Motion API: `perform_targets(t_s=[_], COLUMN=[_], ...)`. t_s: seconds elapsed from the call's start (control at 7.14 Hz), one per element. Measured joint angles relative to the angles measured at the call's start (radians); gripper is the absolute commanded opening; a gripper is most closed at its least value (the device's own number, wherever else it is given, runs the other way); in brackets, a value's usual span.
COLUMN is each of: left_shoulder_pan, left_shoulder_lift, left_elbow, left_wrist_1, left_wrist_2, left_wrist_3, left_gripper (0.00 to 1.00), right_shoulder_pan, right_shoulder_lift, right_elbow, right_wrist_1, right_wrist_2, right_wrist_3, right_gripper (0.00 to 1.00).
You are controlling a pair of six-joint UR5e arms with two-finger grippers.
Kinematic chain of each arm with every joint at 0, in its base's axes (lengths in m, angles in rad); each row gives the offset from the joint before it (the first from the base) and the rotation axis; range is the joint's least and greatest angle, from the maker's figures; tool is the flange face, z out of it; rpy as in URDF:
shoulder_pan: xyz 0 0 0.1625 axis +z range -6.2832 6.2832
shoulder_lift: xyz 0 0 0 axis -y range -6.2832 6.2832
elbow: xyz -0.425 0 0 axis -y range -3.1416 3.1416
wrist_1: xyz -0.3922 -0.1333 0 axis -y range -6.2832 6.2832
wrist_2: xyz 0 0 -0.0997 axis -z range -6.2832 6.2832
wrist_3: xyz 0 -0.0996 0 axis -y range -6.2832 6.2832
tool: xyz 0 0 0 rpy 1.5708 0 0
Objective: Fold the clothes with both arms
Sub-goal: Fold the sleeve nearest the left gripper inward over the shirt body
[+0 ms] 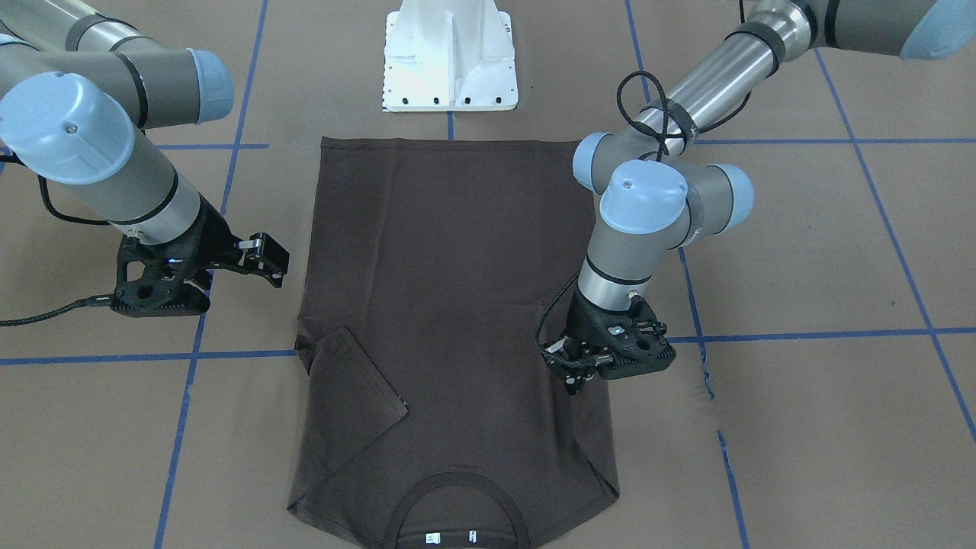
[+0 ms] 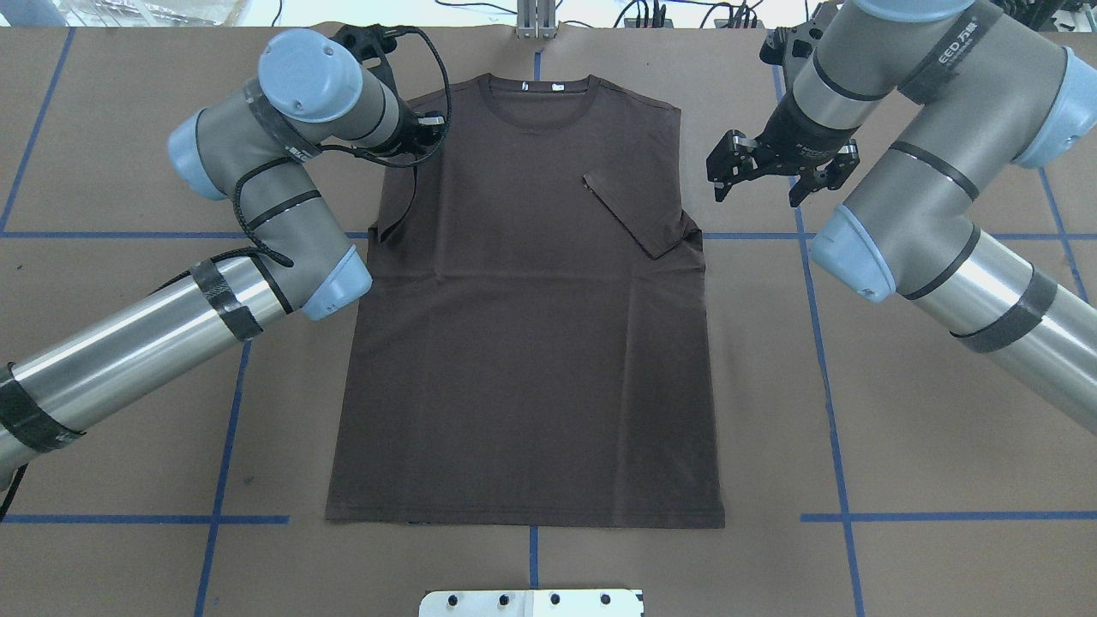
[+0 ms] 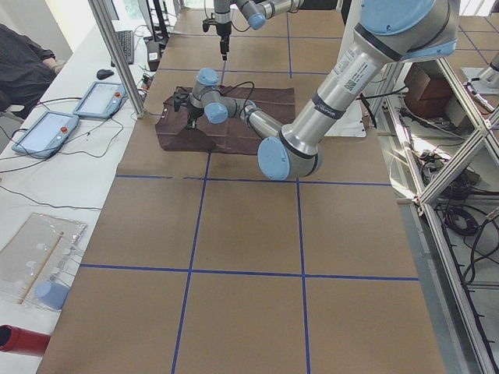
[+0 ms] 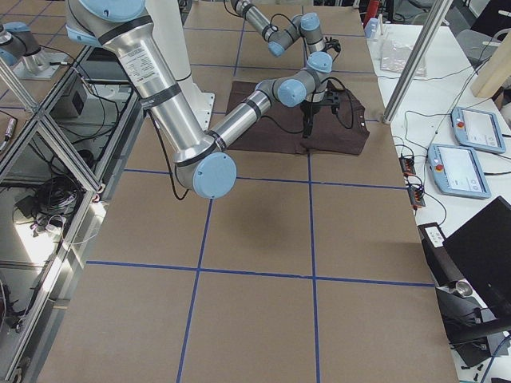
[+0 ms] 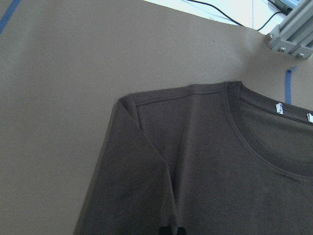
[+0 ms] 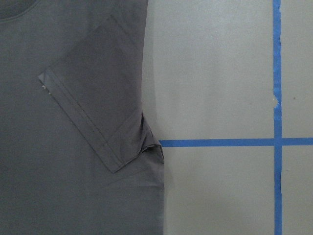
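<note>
The dark brown T-shirt (image 2: 531,343) lies flat on the brown table, collar (image 2: 536,103) at the far edge from the robot. Its right sleeve (image 2: 638,214) is folded in over the chest, as the right wrist view (image 6: 98,107) also shows. My left gripper (image 2: 417,146) points down at the shirt's left shoulder, where the left sleeve is folded in. In the left wrist view its fingertips (image 5: 171,230) sit close together on the fabric. My right gripper (image 2: 758,184) is open and empty above bare table, right of the shirt; the front view shows it too (image 1: 276,263).
The white pedestal base (image 2: 531,602) stands at the near edge behind the shirt's hem. Blue tape lines (image 2: 823,360) cross the table. Two tablets (image 3: 47,128) lie on a side bench past an aluminium post (image 3: 117,54).
</note>
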Motion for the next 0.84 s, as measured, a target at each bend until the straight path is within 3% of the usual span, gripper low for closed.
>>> perform_targets(t_s=[0.28,0.42,0.56,0.84], left_shoulder_pan=[0.029,0.038,0.044,0.051], left_shoulder_lift=[-0.062,-0.082,-0.088,-0.088], left_elbow=[0.055,0.073,0.083,0.094], left_wrist_1=[-0.004,-0.007,-0.019,-0.046], left_wrist_2=[0.0,0.001,0.001,0.001], left_wrist_3=[-0.044,-0.052,-0.054,-0.049], left_gripper=[0.0,0.61,1.0,1.0], right_shoulder_pan=[-0.001,-0.002,-0.003,-0.005], right_shoulder_lift=[-0.001,-0.002,-0.002,-0.006], right_elbow=[-0.001,-0.001,0.0,0.001], right_wrist_1=[0.001,0.001,0.001,0.002], right_wrist_2=[0.0,0.0,-0.001,-0.004], right_wrist_3=[-0.002,0.001,0.003,0.003], right_gripper=[1.0,1.0,1.0,1.0])
